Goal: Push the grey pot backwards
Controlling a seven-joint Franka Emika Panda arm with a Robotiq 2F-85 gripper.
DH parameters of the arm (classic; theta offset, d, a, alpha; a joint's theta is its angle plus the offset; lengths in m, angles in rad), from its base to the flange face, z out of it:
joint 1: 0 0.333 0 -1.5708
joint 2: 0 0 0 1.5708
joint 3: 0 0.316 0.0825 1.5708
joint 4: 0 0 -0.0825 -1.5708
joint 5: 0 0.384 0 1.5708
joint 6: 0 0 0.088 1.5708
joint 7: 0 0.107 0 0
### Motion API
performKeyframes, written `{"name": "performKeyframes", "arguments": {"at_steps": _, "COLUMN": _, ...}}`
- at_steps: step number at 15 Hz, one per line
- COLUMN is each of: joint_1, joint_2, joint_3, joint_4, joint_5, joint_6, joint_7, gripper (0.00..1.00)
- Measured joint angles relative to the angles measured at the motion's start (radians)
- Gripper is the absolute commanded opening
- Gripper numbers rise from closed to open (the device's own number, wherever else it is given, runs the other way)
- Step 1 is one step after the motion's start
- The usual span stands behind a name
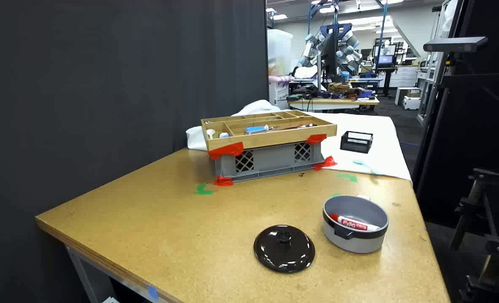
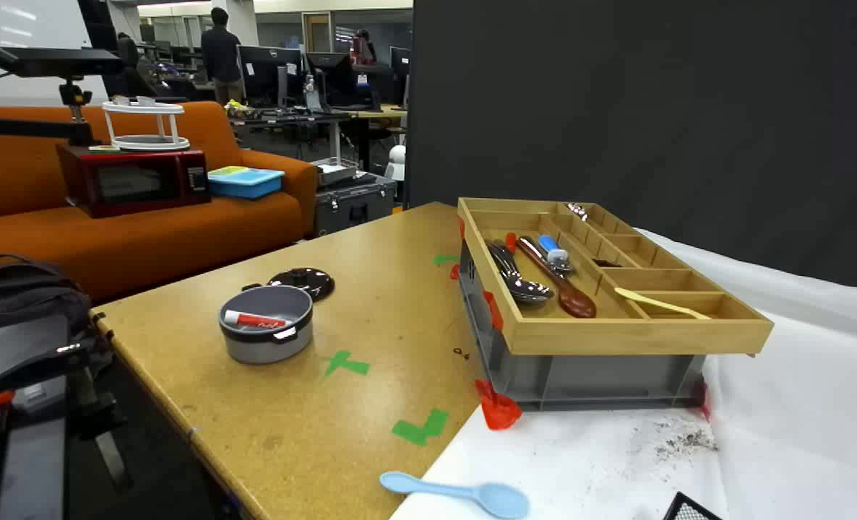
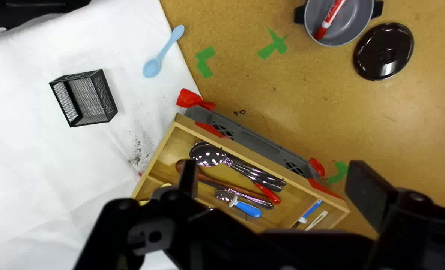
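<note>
The grey pot [image 1: 359, 245] is short and round with a dark rim, dark side handles and a grey inside. It stands upright on the wooden table, also seen in an exterior view [image 2: 266, 352] and at the top of the wrist view [image 3: 354, 27]. A red and white marker [image 1: 354, 223] lies inside it. My gripper [image 3: 277, 182] shows only in the wrist view. Its fingers are wide apart with nothing between them. In that view they appear over the cutlery tray, well away from the pot. The arm is out of both exterior views.
A black round lid [image 1: 284, 254] lies beside the pot. A wooden cutlery tray [image 2: 616, 338] sits on a grey crate [image 2: 602, 379] with red tape. A black mesh box [image 3: 85, 98] and a blue spoon [image 3: 161, 54] lie on or by the white cloth [image 3: 27, 150].
</note>
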Motion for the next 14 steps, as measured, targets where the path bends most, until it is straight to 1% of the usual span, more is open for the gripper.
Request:
{"name": "performKeyframes", "arguments": {"at_steps": 11, "joint_1": 0.000, "joint_2": 0.000, "joint_3": 0.002, "joint_4": -0.002, "joint_5": 0.000, "joint_6": 0.000, "joint_7": 0.002, "gripper": 1.00}}
{"name": "performKeyframes", "arguments": {"at_steps": 12, "joint_1": 0.004, "joint_2": -0.002, "joint_3": 0.007, "joint_4": -0.016, "joint_5": 0.003, "joint_6": 0.000, "joint_7": 0.005, "gripper": 1.00}}
{"name": "performKeyframes", "arguments": {"at_steps": 14, "joint_1": 0.022, "joint_2": -0.009, "joint_3": 0.027, "joint_4": -0.081, "joint_5": 0.020, "joint_6": 0.006, "joint_7": 0.023, "gripper": 1.00}}
